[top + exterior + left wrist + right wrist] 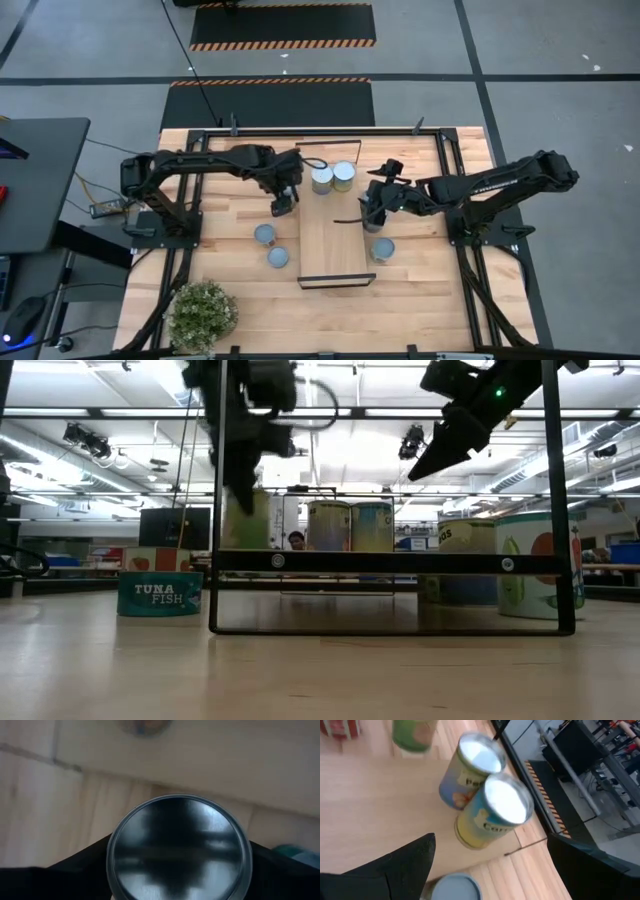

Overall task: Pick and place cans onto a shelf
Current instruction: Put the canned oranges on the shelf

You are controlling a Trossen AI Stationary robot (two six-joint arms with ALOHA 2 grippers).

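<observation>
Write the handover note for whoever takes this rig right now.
Left gripper: shut on a can, held in the air just off the shelf's left edge.
Right gripper: open and empty, above the shelf's right edge.
Done: two cans stand side by side at the shelf's far end.
Left: place the held can. Then four on the table: two left of the shelf, two right of it. No others in view.

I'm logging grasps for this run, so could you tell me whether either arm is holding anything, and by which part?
The left gripper holds a can by its sides, jaws flanking it just below the lid. The right gripper holds nothing, open above the shelf.
</observation>
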